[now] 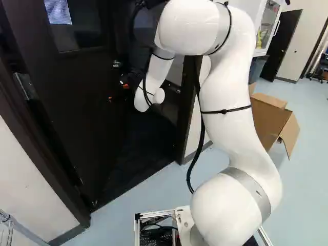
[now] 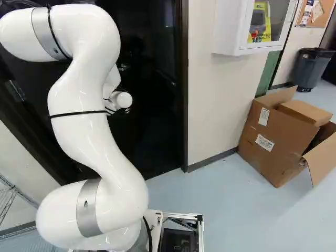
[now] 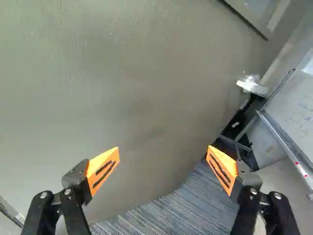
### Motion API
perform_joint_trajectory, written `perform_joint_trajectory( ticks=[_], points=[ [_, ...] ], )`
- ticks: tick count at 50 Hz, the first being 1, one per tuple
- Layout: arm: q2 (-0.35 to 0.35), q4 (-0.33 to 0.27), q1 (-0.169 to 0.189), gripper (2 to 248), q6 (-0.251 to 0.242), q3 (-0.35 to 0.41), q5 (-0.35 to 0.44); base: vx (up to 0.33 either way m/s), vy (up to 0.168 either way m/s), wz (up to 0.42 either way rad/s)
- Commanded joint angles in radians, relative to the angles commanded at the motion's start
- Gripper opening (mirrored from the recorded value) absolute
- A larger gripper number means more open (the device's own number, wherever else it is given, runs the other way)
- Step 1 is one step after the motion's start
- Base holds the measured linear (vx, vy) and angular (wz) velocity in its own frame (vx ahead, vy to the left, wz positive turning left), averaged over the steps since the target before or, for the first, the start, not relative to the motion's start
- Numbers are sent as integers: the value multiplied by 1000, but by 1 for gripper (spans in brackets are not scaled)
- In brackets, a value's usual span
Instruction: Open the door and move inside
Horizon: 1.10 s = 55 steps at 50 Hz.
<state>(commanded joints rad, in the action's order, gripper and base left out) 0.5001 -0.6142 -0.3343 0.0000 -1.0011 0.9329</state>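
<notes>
The dark door (image 1: 77,113) stands swung inward at nine o'clock in the left base view, its handle (image 1: 117,64) towards eleven. The gripper (image 1: 118,92) hangs at ten o'clock there, jaws spread wide (a generous yawn, orange pads and all), with the door's face at twelve o'clock ahead of them. A cardboard box (image 2: 262,144) sits at three o'clock in the right base view.

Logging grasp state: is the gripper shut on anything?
No, the gripper is open, its orange pads wide apart with nothing held between them.
</notes>
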Motion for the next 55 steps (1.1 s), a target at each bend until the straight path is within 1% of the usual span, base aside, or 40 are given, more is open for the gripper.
perform_joint_trajectory(
  ticks=[20,55],
  points=[
    [-73,32,46,247,0,95,0,0,0,0],
    [-228,103,126,247,0,286,0,0,0,0]
  ],
)
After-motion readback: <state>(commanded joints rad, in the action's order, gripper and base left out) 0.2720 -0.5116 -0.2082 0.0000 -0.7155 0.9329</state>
